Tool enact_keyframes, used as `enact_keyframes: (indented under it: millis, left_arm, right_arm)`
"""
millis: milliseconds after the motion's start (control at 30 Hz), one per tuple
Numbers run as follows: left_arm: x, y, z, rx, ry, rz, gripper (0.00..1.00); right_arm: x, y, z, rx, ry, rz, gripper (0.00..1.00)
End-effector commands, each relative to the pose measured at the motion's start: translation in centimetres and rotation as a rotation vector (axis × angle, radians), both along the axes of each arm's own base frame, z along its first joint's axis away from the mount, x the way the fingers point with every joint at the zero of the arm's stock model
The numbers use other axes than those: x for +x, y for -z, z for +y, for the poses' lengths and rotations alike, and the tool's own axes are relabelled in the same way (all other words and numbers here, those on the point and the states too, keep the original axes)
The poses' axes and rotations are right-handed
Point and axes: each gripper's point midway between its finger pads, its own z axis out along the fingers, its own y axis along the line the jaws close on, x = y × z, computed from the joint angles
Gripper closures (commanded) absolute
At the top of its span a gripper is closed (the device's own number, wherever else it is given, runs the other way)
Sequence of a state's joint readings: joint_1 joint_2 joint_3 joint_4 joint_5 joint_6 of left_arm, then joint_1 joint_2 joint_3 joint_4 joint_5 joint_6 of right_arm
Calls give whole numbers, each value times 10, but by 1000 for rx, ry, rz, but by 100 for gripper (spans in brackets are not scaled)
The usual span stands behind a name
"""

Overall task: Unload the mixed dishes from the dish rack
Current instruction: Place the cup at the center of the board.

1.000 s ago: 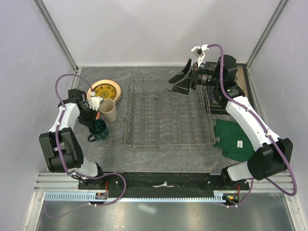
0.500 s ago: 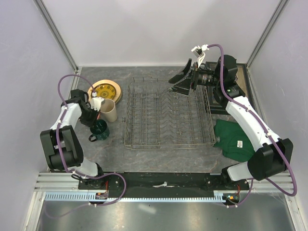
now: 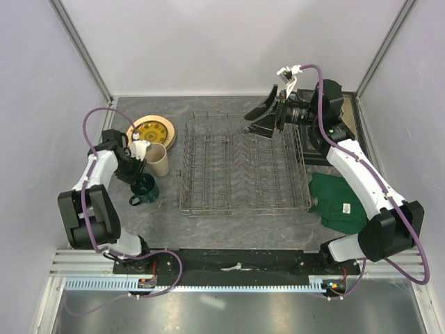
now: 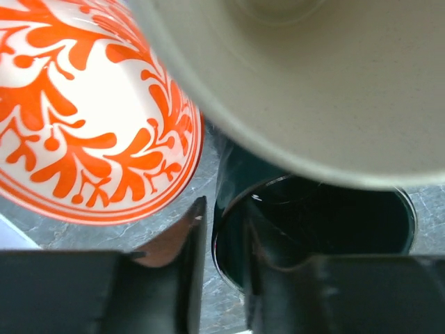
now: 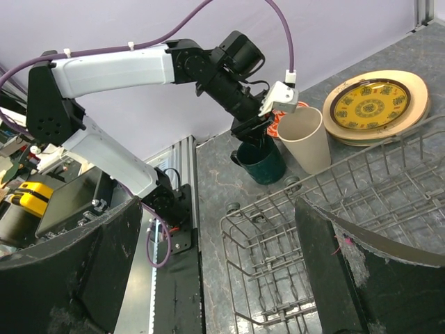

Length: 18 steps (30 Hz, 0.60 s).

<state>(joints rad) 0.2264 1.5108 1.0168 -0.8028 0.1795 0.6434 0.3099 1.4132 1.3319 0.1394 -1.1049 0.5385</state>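
The dark green mug [image 3: 144,188] [image 4: 327,223] [image 5: 264,161] stands upright on the table left of the grey wire dish rack [image 3: 243,174] [image 5: 334,229], whose tines hold nothing. My left gripper [image 3: 137,170] [image 4: 224,216] straddles the mug's rim, one finger outside and one inside. Its jaws are slightly parted, and a strip of table shows between the outer finger and the rim. The beige tumbler [image 3: 157,159] [image 4: 313,83] and the red-and-white bowl [image 4: 83,111] stand just behind the mug. The gold-brown plate [image 3: 153,131] [image 5: 368,104] lies on a paler plate. My right gripper [image 3: 254,118] [image 5: 215,278] hangs wide open and empty over the rack's far right corner.
A green folded cloth [image 3: 341,202] lies right of the rack. A dark box [image 3: 337,136] sits at the back right behind my right arm. Walls close in the table on the left, back and right.
My left gripper's jaws have parted from the mug's rim, and the wrist has hardly moved. The mug stays on the table. The right arm has not moved.
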Motion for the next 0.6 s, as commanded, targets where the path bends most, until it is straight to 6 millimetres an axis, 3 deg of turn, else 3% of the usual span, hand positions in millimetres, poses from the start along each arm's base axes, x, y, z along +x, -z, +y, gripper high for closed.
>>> enact_keyframes:
  millis: [0,300,467,567]
  left_arm:
    - [9,-23,-3,4,-7,-97,60]
    - [11,-67,-9,-16,0,-181,44]
    - [13,-110,-15,-29,-3,-284,36]
    - [16,-139,-20,-46,-6,-371,31]
  right_arm:
    - [-4,-11,-3,4,10,-73,2]
    - [-3,-9,-4,-2,13,-70,2]
    - [3,-6,-7,-28,52,-76,2]
    - [20,4,-16,-109,159,-98,2]
